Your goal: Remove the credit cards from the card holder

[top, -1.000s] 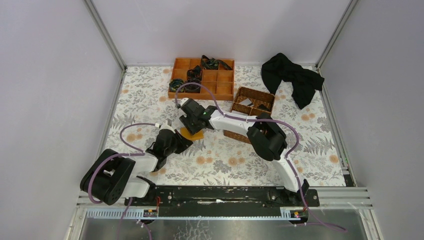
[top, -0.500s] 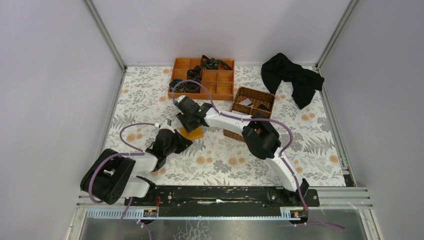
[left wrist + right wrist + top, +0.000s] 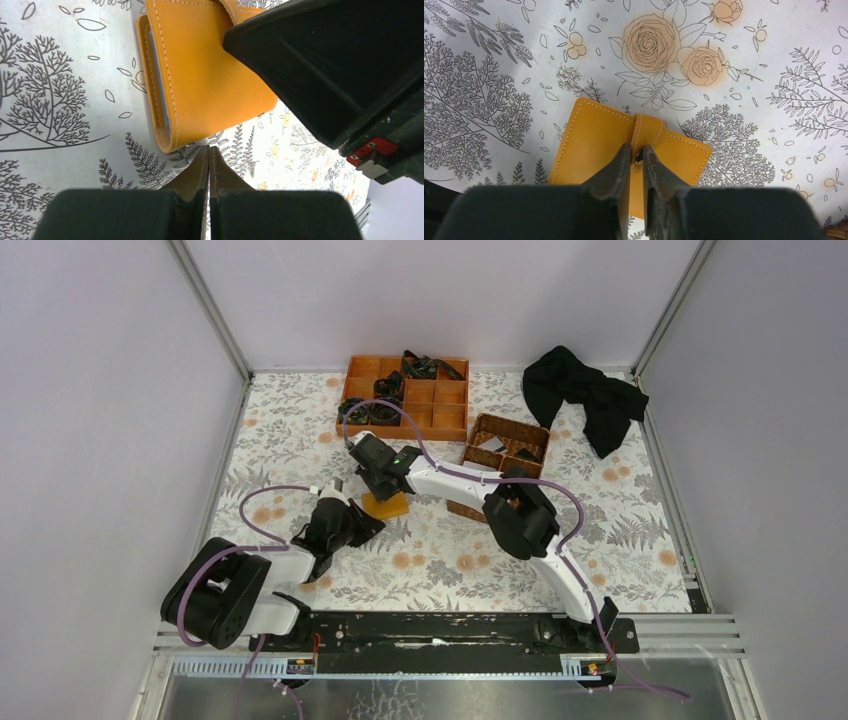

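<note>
Right gripper [image 3: 636, 152] stands over the card holder [image 3: 589, 142] with its two fingers drawn close together on the small strap of the holder. A metal snap shows in the narrow gap between them, and the fingers seem to pinch this strap. Left gripper [image 3: 209, 152] is fully clenched and holds nothing, its tips just beside one corner of the card holder. The card holder lies flat and folded on the table [image 3: 620, 540], orange side up, a little left of the middle of the surface. Along one side a pale blue-grey lining shows. An orange tray [image 3: 440, 410] and a brown basket [image 3: 508, 440] stand toward the far edge.
</note>
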{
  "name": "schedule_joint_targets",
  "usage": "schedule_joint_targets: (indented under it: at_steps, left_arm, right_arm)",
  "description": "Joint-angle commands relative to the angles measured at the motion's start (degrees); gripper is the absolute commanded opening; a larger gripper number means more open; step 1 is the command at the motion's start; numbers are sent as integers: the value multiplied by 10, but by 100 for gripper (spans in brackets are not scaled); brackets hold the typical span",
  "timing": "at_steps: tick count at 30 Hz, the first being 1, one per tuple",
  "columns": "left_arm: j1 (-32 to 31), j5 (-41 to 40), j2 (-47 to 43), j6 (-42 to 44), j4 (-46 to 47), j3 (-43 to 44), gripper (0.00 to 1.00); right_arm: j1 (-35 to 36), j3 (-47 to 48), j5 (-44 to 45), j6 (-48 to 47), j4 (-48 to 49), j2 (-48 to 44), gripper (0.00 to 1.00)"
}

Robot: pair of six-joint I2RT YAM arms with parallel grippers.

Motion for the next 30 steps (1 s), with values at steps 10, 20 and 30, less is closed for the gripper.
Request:
schedule_joint_targets:
  at_steps: [10, 20, 30]
  left_arm:
    - [10, 48, -16, -8, -2, -7, 0]
    - [11, 50, -39, -19, -5, 0, 0]
    - [12, 46, -67, -9, -33, 14, 0]
  right_arm:
    - [1, 12, -29, 16, -17, 4, 0]
    - [-18, -22, -82, 36, -2, -55, 0]
    - [-37, -21, -70, 35, -20, -128, 0]
